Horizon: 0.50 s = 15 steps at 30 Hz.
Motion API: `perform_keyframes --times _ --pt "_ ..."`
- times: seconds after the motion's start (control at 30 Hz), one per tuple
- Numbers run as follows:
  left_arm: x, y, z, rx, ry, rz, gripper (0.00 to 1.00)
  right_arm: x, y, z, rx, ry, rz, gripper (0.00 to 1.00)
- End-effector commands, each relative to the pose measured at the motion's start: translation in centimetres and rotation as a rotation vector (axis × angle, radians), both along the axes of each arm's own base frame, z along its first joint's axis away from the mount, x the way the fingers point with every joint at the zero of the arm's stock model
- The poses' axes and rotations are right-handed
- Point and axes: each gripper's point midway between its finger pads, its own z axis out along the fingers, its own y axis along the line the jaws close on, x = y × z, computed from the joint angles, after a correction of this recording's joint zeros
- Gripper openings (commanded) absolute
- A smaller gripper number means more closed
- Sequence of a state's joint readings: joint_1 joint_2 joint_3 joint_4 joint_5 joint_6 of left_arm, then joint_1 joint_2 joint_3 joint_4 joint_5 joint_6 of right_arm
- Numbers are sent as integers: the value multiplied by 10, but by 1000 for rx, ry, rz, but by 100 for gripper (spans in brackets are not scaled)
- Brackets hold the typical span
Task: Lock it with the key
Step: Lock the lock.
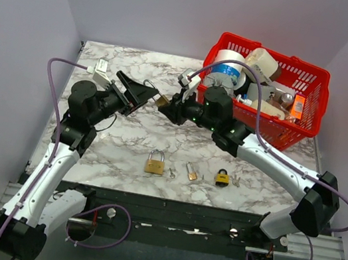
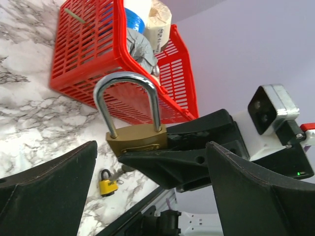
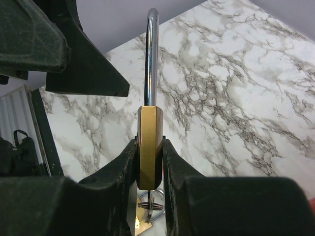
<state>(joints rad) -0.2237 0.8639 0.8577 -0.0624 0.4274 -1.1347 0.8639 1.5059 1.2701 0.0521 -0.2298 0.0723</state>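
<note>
Our right gripper (image 1: 164,106) holds the brass padlock (image 3: 148,147) up off the counter (image 1: 109,152), well above its middle. The jaws are closed tight on the two flat faces of the body, with the shackle (image 2: 125,75) standing upright above them. Our left gripper (image 1: 145,96) hangs just to the left of the lock with its jaws spread wide and nothing in them.

A key ring (image 3: 150,204) dangles under the body, so we judge the key is in the keyhole below, though the key itself is hidden. We cannot tell whether the free leg of the shackle is seated or only resting on the body.

To do this step well, we should keep the right clamp firm and the lock steady. We bring the left jaws in square to the part they must work, and close only once they are centred, so the lock is not twisted out of the grip. Any push on the shackle should run straight down along its legs.

The spare brass padlock (image 1: 155,162) and the yellow padlock (image 1: 222,177) lie on the near counter, well clear of this.
</note>
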Motion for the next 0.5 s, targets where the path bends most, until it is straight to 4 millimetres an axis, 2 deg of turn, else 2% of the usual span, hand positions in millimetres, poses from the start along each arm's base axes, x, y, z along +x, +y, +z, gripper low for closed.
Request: perform_keyframes --times 0.0,0.1,0.23,0.47 --pt "8 -2 0 -63 31 11 98 7 14 66 161 -123 -13 1" --pt "15 -3 -13 -68 80 15 97 7 18 68 165 -128 -12 1" --pt "19 -7 -18 -70 109 5 95 6 19 69 167 -139 -11 1" --pt "19 -18 -12 -89 105 -17 91 5 24 65 169 -124 -9 1"
